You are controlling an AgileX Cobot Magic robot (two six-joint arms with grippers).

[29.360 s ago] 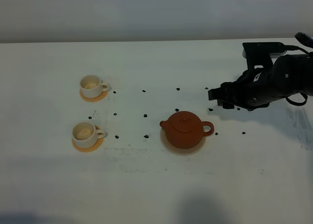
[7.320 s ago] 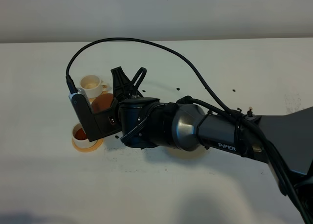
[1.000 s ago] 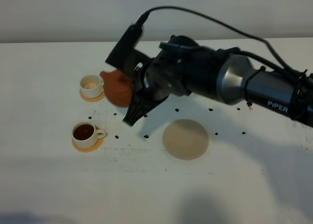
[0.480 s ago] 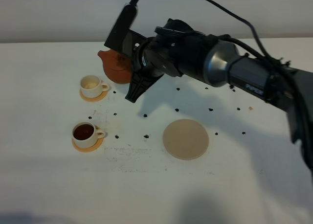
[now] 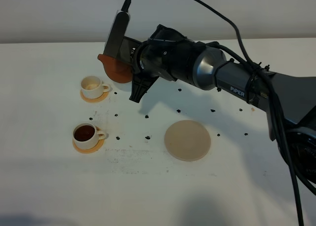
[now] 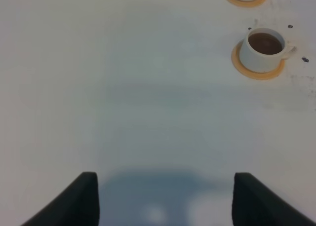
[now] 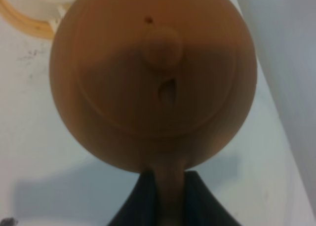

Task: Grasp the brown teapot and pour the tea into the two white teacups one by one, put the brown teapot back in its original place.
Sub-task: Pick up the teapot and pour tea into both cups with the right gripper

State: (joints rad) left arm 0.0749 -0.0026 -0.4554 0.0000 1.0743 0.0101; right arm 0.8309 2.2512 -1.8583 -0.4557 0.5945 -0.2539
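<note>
Aloft, upper left of frame: brown teapot (image 5: 114,68), handle clamped by right gripper (image 7: 168,204), just up-right of empty white teacup (image 5: 92,86). Filled white teacup (image 5: 85,132) below. Left gripper (image 6: 165,199) spread apart.

1. A white table (image 5: 49,186) fills most of the frame.
2. A plain grey wall (image 5: 59,14) spans the top edge.
3. Small dark specks (image 5: 213,110) dot the table's middle.
4. A soft shadow (image 5: 197,211) lies bottom centre.
</note>
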